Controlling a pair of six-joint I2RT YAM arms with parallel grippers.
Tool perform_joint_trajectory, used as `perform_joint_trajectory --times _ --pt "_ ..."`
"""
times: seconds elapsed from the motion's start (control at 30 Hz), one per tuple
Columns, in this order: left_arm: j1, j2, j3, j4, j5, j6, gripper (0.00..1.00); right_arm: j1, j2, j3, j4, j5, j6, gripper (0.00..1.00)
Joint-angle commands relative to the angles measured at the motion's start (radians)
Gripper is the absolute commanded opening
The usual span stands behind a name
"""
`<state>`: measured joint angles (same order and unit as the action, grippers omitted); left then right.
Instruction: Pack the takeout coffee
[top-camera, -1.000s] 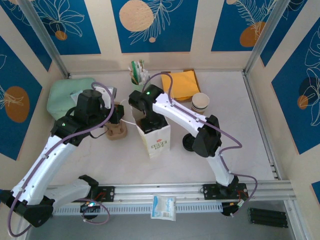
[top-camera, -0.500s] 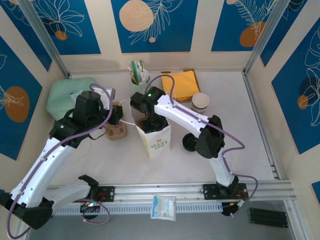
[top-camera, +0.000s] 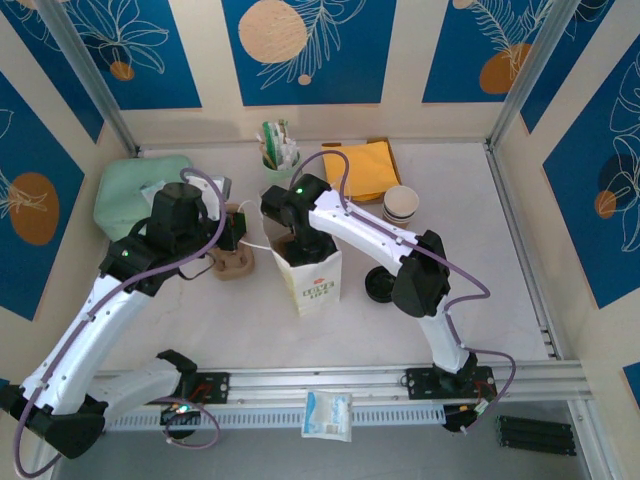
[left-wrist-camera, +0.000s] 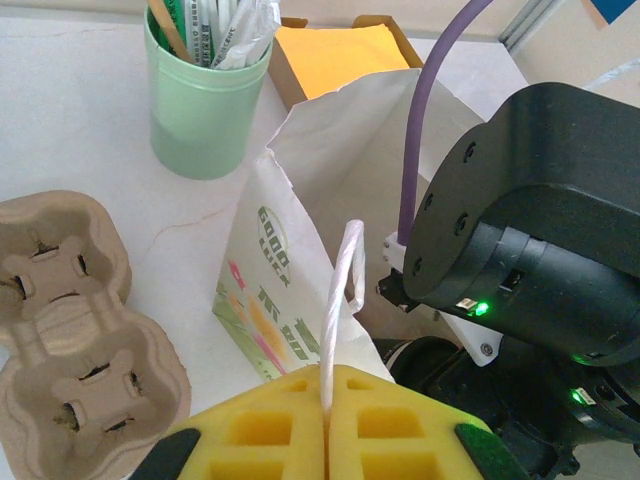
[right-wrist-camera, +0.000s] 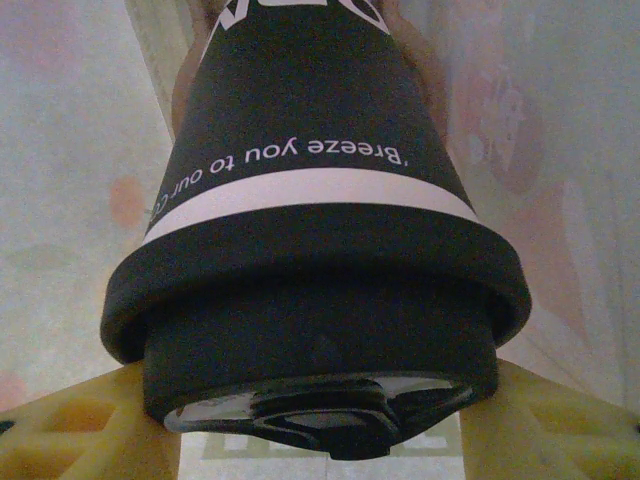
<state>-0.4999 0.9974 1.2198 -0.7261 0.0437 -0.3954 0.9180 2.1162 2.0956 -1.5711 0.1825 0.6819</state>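
Downward, right hand (right-wrist-camera: 316, 434) with black cup (right-wrist-camera: 310, 150) inside bag (top-camera: 316, 284); left hand (left-wrist-camera: 327, 436) on handle (left-wrist-camera: 335, 305).

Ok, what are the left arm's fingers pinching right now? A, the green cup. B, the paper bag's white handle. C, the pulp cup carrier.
B: the left fingers are shut on the white handle of the paper bag.
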Motion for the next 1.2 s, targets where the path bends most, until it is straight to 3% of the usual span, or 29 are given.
perform_joint_trajectory --times 0.0,0.67,1.17 --pt "0.009 -0.013 0.0 -0.019 -0.015 -0.013 0.08 -0.01 0.021 -0.039 0.026 0.012 0.024 0.6" --pt "0.009 -0.006 0.006 -0.018 -0.012 -0.012 0.08 -0.006 0.019 -0.019 0.025 0.011 0.018 0.6" --pt "0.008 -0.005 0.006 -0.022 -0.016 -0.012 0.07 -0.005 0.02 0.297 -0.101 0.087 0.004 0.59"
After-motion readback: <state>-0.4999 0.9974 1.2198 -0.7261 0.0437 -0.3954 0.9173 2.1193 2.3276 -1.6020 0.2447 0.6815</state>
